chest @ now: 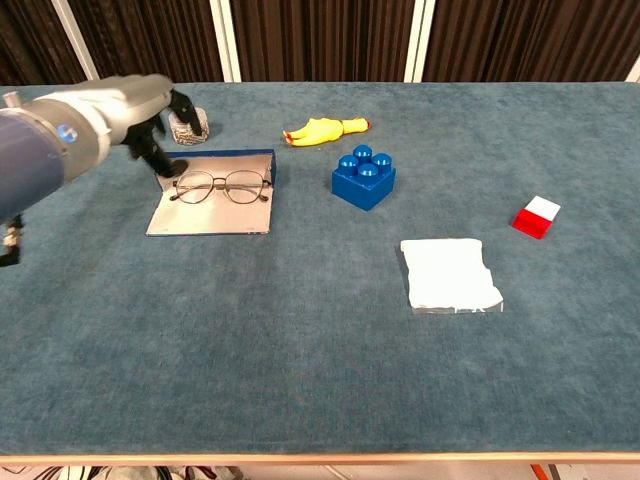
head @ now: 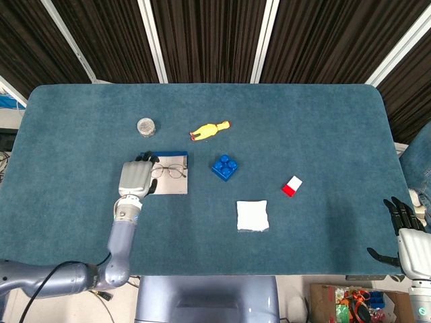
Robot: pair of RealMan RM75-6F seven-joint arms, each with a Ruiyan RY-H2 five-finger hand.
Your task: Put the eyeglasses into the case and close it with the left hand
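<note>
Blue-edged and lying open, the case (chest: 212, 205) rested flat on the table (chest: 320, 350), with the eyeglasses (chest: 222, 185) already laid inside it. The left hand (head: 136, 178) hovered at the case's left end, fingers loosely curled and holding nothing. The right hand (head: 404, 235) hung idle off the table's near right corner, fingers apart. Judgement: placement was complete; closing remained. The next move called for the left hand to catch the free flap and fold it over the glasses.

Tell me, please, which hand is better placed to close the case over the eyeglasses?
The left hand: it hovers at the open case's left edge, beside the eyeglasses. The right hand sits off the table's near right corner.
</note>
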